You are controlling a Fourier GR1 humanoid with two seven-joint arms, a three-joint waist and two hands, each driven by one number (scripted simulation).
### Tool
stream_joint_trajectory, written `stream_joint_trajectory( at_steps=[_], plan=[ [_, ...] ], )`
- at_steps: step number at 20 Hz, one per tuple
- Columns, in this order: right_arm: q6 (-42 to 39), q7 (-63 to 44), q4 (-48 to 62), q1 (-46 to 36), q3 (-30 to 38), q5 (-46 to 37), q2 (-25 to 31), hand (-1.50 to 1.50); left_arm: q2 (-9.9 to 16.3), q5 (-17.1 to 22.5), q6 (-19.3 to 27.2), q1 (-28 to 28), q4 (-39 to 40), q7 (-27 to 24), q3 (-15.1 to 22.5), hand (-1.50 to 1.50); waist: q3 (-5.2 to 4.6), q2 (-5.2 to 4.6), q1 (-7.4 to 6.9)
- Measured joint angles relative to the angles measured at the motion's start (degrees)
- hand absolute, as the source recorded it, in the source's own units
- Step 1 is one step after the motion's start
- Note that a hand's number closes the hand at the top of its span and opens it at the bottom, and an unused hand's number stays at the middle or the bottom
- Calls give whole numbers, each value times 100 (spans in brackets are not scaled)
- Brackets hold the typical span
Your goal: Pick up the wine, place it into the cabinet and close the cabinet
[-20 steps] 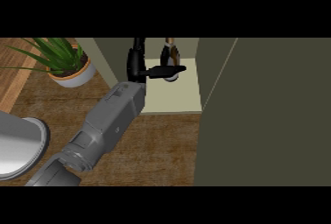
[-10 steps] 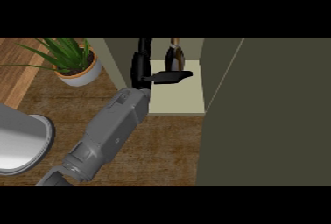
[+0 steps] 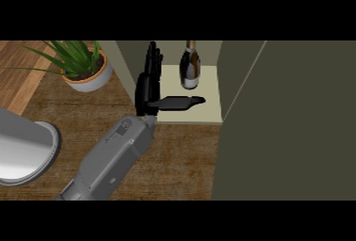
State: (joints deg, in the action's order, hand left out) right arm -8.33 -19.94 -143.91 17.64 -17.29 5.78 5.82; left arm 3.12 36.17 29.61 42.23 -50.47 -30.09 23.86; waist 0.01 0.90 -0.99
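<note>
Grey boxy forearm (image 3: 111, 157) (small round marking), slim black hand (image 3: 149, 87)

The wine bottle (image 3: 189, 66) is dark, nearly black, with a paler band near its base. The cabinet (image 3: 292, 117) is olive-grey outside, its shelf (image 3: 191, 117) cream. The hand (image 3: 149, 84) is black on a grey forearm (image 3: 111, 160). The tabletop (image 3: 181, 160) shows brown woodgrain. The plant (image 3: 73, 54) is green in a white, orange-rimmed pot (image 3: 87, 80). A silver-grey vessel (image 3: 21, 150) gleams.

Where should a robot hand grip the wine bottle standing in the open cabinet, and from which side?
Grip the wine bottle round its wide lower body, coming from the cabinet's open front. It stands upright on the shelf, so the sides are free; the narrow neck gives less to hold.
</note>
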Motion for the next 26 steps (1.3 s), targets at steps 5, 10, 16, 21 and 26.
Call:
stream_joint_trajectory(
  at_steps=[5,10,16,21,26],
  plan=[
    [41,-28,-11,-6,-84,-17,32,-150,142,-134,146,-1013,-1249,141,387,-150,-1,-4,11],
    [108,-83,-12,-95,-115,-36,54,-150,378,-362,463,-1879,-2575,382,797,-150,-1,-21,28],
    [90,-212,-6,-179,-164,-58,160,150,567,-668,750,-2890,-3868,450,1260,-150,-1,-44,68],
    [-387,-358,25,-220,-574,-74,573,150,836,-818,759,-3607,-4412,264,1424,-150,0,-52,72],
    [-722,-541,18,-122,-1262,-45,765,150,1355,-801,643,-4329,-5087,162,1369,-150,-4,-45,41]
  ],
)
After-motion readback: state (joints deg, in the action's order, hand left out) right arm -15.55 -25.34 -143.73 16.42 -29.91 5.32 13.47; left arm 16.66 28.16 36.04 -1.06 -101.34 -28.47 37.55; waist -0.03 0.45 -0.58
